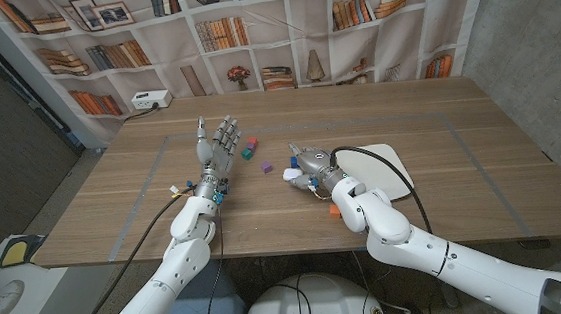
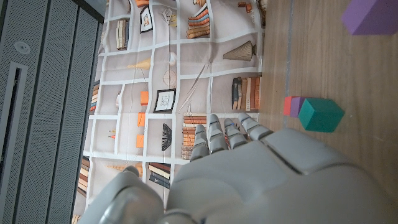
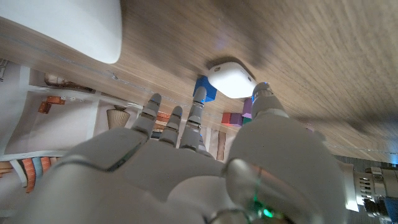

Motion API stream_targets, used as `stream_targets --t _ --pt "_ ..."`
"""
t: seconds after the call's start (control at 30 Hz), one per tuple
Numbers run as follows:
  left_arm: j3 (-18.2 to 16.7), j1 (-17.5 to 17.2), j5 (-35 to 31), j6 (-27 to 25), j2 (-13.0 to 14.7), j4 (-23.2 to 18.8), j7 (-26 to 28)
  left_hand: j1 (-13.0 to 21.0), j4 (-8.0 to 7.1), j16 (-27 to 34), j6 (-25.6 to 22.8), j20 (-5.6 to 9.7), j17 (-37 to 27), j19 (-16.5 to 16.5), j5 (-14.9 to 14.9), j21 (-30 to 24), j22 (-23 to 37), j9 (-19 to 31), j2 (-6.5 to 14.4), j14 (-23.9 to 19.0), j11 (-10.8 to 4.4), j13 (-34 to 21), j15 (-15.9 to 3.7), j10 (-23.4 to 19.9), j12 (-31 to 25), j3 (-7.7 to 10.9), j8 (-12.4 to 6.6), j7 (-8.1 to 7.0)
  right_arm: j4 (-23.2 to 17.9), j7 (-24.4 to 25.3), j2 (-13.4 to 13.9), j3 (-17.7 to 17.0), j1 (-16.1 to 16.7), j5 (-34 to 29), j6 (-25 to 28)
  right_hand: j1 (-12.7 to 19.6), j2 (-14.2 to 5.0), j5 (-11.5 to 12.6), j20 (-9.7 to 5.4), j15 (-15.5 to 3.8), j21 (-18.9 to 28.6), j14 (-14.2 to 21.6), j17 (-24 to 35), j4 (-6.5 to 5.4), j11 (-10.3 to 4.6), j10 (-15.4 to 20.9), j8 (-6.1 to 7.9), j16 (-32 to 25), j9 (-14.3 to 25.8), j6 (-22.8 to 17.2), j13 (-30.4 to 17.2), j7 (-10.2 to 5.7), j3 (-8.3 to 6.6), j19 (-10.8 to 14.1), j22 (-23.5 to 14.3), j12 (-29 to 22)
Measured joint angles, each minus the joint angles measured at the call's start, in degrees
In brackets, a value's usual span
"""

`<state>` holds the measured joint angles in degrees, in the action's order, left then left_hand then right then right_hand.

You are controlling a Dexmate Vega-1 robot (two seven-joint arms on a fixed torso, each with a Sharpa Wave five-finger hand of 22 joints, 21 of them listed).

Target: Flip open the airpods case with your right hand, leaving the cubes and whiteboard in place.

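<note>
Right hand [image 3: 186, 180] hovers at the white airpods case [image 3: 231, 79] sitting on the table [image 1: 113, 200] beside the whiteboard [image 1: 386, 164]. Fingers loosely spread, probably touching the case, gripping nothing. Lift only the lid; avoid the cubes [image 1: 252, 149].

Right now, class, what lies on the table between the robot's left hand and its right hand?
In the head view, small coloured cubes lie between the left hand and right hand.

The wooden tabletop [image 1: 438, 114] carries a white whiteboard [image 1: 380, 166] right of centre, a white airpods case [image 1: 292, 175] just left of it, a blue cube [image 1: 292, 162] beside the case, and purple, green and red cubes [image 1: 251, 147] clustered farther back. An orange cube [image 1: 334, 212] lies nearer.
</note>
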<state>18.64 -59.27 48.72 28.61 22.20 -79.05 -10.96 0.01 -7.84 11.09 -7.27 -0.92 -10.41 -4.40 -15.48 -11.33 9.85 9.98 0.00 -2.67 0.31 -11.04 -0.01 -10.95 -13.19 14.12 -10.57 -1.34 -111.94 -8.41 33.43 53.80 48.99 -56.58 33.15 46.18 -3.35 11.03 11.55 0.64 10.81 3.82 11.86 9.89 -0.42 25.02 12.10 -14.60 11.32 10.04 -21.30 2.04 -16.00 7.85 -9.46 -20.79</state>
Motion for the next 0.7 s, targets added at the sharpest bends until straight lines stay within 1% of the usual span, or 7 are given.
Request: stream_targets --t 0.13,0.27,0.33,0.4,0.5,0.67,0.7 --pt "-0.01 -0.02 0.1 0.0 0.0 0.01 -0.08 0.0 -0.24 0.0 0.0 0.0 0.0 0.0 0.0 0.0 0.0 0.0 0.0 0.0 0.0 0.0 0.0 0.0 0.0 -0.24 0.0 0.0 0.13 -0.2 0.02 0.21 -0.14 0.08 0.09 1.68 -0.18 0.22 0.0 0.0 0.0 0.0 0.0 0.29 0.0 0.0 0.0 0.23 0.0 0.0 -0.13 0.0 -0.79 0.0 0.0 0.0" --pt "-0.09 -0.16 0.22 -0.06 0.05 -0.01 -0.11 0.0 -0.24 0.0 0.0 0.0 0.0 0.0 0.0 0.0 0.01 0.0 0.0 0.0 0.0 0.0 0.0 0.0 0.0 -0.24 0.0 0.0 0.27 -0.48 0.02 0.41 -0.27 0.08 0.21 2.47 -0.51 0.44 0.0 0.0 0.0 0.0 0.0 0.53 -0.17 -0.17 0.0 0.23 0.0 0.0 -0.13 0.0 -1.02 0.0 0.0 -0.2" --pt "-0.12 -0.21 0.25 -0.13 0.11 -0.05 -0.15 0.0 -0.24 -0.05 0.0 0.0 0.0 0.0 0.0 0.0 0.0 0.0 0.0 0.0 0.0 0.0 0.0 0.0 0.0 -0.24 0.0 0.0 0.35 -0.6 0.03 0.47 -0.32 0.08 0.23 2.94 -0.08 0.44 0.0 0.0 0.0 0.0 0.0 0.62 -0.31 -0.31 0.0 0.23 0.0 0.0 -0.13 0.0 -1.12 0.0 0.0 -0.2" --pt "-0.13 -0.23 0.27 -0.2 0.17 -0.08 -0.21 0.0 -0.24 -0.39 0.0 0.0 0.0 0.0 0.0 0.0 0.0 0.0 0.0 0.0 0.0 0.0 0.0 0.0 0.0 -0.23 0.0 0.0 0.43 -0.63 0.02 0.53 -0.36 0.09 0.27 3.23 -0.37 0.66 0.0 0.0 0.0 0.0 0.0 0.53 -0.31 -0.31 0.0 0.23 0.0 -0.02 -0.3 -0.02 -1.5 0.0 0.0 -0.2" --pt "-0.14 -0.25 0.3 -0.29 0.24 -0.09 -0.35 0.0 0.0 -0.4 0.0 0.0 0.0 0.0 -0.01 0.0 0.01 0.0 0.0 0.0 0.0 0.0 0.0 0.0 0.0 -0.48 0.0 0.0 0.5 -0.78 0.01 0.61 -0.43 0.15 0.27 3.69 -0.23 0.66 0.0 0.01 0.0 0.0 0.0 0.53 -0.31 -0.31 0.0 0.23 0.0 -0.21 -0.38 -0.21 -1.5 0.0 0.0 -0.2" --pt "-0.14 -0.25 0.34 -0.43 0.27 -0.1 -0.54 0.0 -0.23 -0.4 0.0 0.0 0.0 0.0 -0.22 0.0 0.01 0.0 0.0 0.0 0.0 0.0 0.0 0.01 0.0 -0.71 0.0 0.0 0.73 -0.9 -0.09 0.81 -0.61 0.33 0.29 3.75 -0.29 0.66 0.0 0.01 0.0 0.0 -0.01 0.53 -0.31 -0.31 0.0 0.23 0.0 -0.21 -0.38 -0.21 -1.49 0.0 0.0 -0.2" --pt "-0.14 -0.25 0.34 -0.44 0.27 -0.1 -0.55 0.0 -0.23 -0.4 0.0 0.0 0.0 0.0 -0.22 0.0 0.01 0.0 0.0 0.0 0.0 0.0 0.0 0.0 0.0 -0.71 0.0 0.0 0.75 -0.9 -0.11 0.83 -0.63 0.33 0.29 3.95 -0.08 0.66 0.0 0.01 0.0 -0.01 -0.01 0.37 -0.31 -0.31 0.0 0.23 0.0 -0.21 -0.38 -0.21 -1.66 0.0 0.0 -0.2"
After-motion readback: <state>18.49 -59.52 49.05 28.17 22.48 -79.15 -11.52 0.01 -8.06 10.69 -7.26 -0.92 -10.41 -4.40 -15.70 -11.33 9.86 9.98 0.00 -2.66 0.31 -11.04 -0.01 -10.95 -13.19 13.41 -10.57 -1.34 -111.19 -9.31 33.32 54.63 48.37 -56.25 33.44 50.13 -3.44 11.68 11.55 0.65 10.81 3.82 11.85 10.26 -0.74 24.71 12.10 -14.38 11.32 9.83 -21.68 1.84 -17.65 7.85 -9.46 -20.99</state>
